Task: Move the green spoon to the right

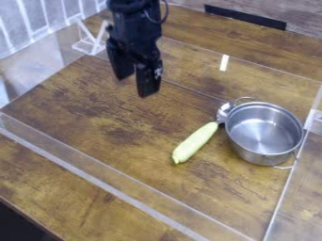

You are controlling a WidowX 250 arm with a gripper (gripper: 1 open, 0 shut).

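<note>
The green spoon [197, 141] is a pale yellow-green, tapered piece lying diagonally on the wooden table, its silvery tip touching the rim of the steel pot [263, 132] to its right. My gripper [134, 79] hangs well above and to the upper left of the spoon, at the back left of the table. Its black fingers [147, 82] point down and stand apart, open, with nothing between them. Nothing is touching the spoon except the table and the pot's edge.
Clear acrylic walls [151, 207] fence the wooden work area. A small clear stand [90, 38] sits at the back left, and a white glare [223, 63] marks the back wall.
</note>
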